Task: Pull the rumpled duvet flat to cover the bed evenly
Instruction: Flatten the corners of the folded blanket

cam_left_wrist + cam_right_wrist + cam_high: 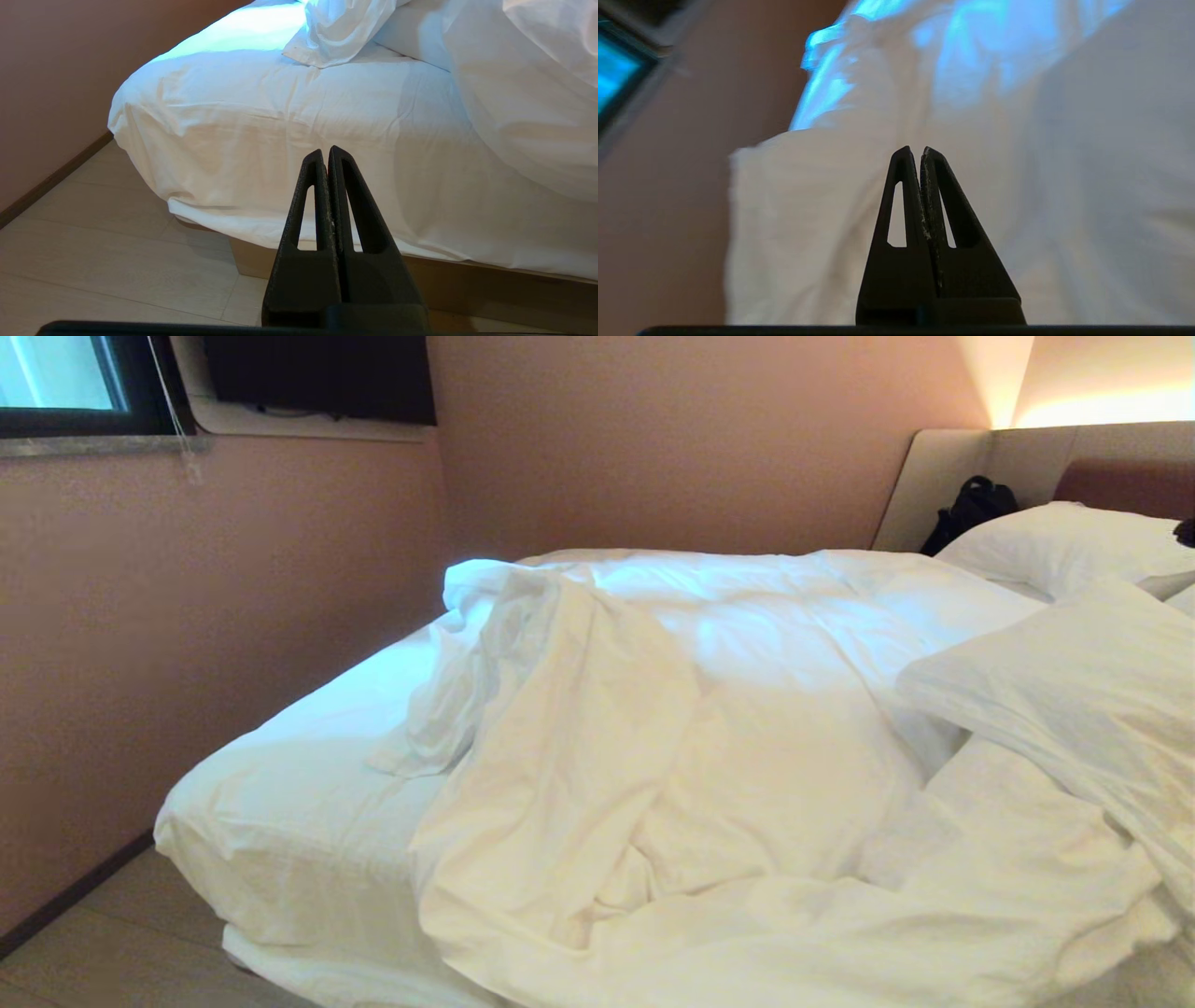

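Duvet (747, 747): rumpled, heaped mid-bed (280, 803), foot corner bare.
Left claw (328, 151): closed, empty, off the bed.
Right claw (920, 151): closed, empty.
Writing: none legible.

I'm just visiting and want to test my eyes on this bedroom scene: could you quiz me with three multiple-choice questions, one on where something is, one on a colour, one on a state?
1. Where does the black bag sit?
A. On the floor by the window
B. At the head end, against the beige padded headboard
C. On the bare sheet

2. What colour is the wall behind the wide low bed?
A. Dusty pink-brown
B. Green
C. Black

3. How does the thick white wrinkled duvet lie?
A. Spread flat and even
B. Bunched up, leaving the sheeted corner near the window uncovered
C. Entirely on the floor

Answers: 1 B, the bag leans beside the white pillows at the headboard. 2 A, the head view shows pinkish-brown paint. 3 B, folds are heaped mid-bed and the taut sheet shows bare at that corner.
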Motion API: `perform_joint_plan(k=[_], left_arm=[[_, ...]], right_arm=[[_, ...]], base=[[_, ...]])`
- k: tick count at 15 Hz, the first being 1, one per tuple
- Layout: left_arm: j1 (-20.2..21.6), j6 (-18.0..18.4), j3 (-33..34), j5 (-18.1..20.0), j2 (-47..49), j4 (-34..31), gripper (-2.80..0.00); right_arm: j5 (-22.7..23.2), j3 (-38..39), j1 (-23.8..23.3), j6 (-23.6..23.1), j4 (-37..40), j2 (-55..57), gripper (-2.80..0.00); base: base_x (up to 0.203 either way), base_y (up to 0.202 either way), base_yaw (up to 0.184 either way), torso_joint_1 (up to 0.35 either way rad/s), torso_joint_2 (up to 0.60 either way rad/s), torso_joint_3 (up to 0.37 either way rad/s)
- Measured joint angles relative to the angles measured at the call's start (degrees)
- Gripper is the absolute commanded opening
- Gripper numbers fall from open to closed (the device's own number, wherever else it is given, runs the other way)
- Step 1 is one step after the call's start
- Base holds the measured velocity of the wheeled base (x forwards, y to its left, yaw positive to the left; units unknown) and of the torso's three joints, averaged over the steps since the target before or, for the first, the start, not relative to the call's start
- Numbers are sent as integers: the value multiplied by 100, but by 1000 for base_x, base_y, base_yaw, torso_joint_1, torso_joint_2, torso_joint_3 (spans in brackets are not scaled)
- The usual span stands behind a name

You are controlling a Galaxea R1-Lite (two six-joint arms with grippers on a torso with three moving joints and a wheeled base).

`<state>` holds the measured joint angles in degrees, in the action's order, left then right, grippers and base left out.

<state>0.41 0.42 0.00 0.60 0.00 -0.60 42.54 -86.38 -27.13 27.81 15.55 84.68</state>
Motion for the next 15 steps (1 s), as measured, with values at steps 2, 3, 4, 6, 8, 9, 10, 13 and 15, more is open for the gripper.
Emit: perform_joint_plan(k=[2,3,4,6,8,9,10,13,15], left_arm=[[0,0,0,2,0,-2,-280],[0,2,0,2,0,-4,-280],[2,2,0,2,0,-8,-280],[0,2,0,2,0,-4,-280],[0,0,0,2,0,-8,-280],[0,2,0,2,0,-4,-280],[0,3,0,2,0,-3,-280],[0,-4,0,2,0,-2,-280],[0,4,0,0,0,-2,-280]], right_arm=[[-27,-5,257,248,127,-211,-280],[-40,-11,462,340,219,-339,-280],[-51,-29,667,392,339,-458,-280],[-58,-55,988,379,594,-681,-280],[-59,-55,1287,271,917,-910,-280],[-59,-39,1388,174,1105,-1014,-280],[-54,12,1463,46,1305,-1121,-280],[-51,463,1559,-460,1879,-1482,-280],[-33,792,1572,-917,2161,-1712,-280]], base=[[0,0,0,0,0,0],[0,0,0,0,0,0],[0,0,0,0,0,0],[0,0,0,0,0,0],[0,0,0,0,0,0],[0,0,0,0,0,0],[0,0,0,0,0,0],[0,0,0,0,0,0],[0,0,0,0,0,0]])
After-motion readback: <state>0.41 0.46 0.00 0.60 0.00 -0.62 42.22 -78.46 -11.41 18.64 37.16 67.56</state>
